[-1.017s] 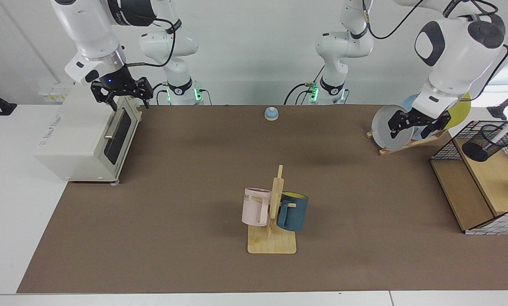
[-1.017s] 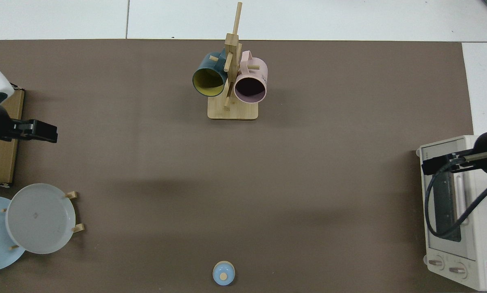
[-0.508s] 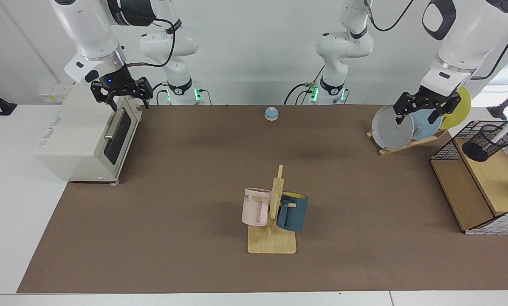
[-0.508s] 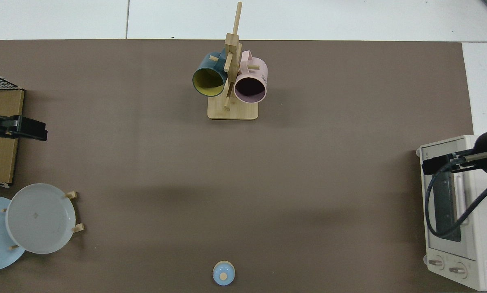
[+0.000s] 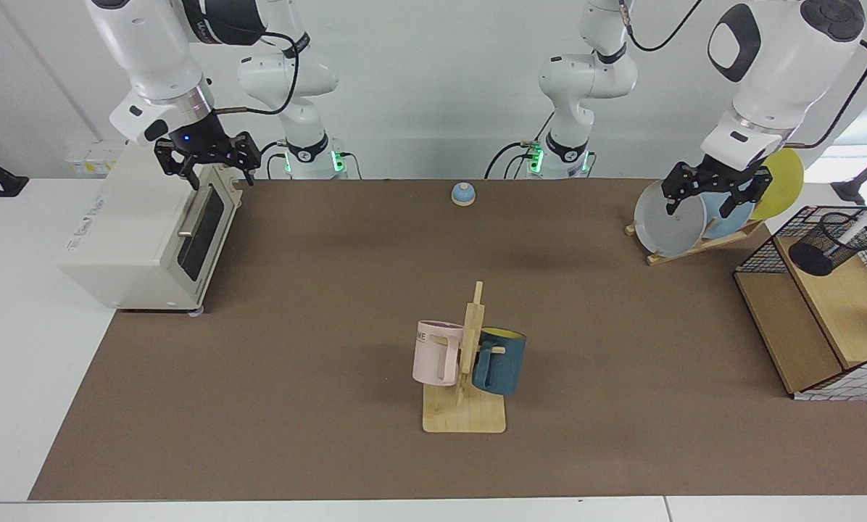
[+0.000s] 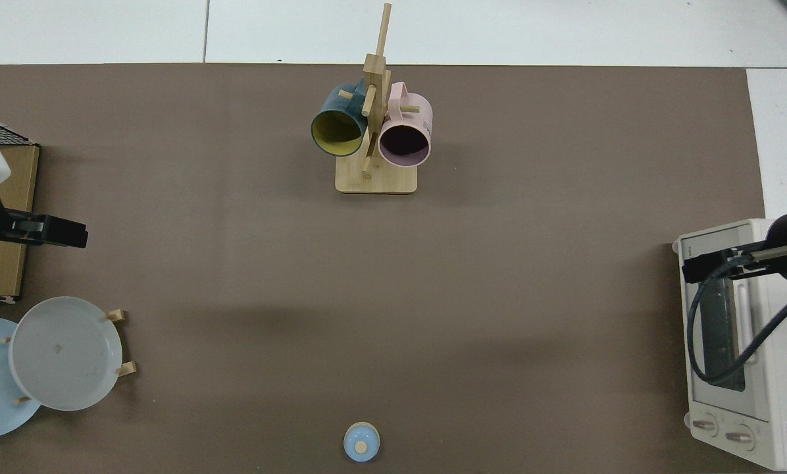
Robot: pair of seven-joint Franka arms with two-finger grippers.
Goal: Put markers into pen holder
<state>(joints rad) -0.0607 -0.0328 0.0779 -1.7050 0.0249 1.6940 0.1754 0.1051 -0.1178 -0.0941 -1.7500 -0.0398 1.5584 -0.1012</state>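
Mug rack [image 5: 465,406] stood nearest, pink mug [image 5: 436,352] and blue mug [image 5: 499,360] hung on it. Farther, at the facing view's right, holder [image 5: 832,242] sat on the basket's [image 5: 825,319] wooden shelf; marker [image 5: 857,224] stood inside it, leaning. Left gripper [image 5: 707,200] hung empty before the grey plate [image 5: 665,220], fingers spread wide. Right gripper [image 5: 206,165] waited above the oven [image 5: 143,232], fingers also wide, empty. Bell [image 5: 462,193] farthest.

White jointed arms (black cables trailing) end in black grippers.
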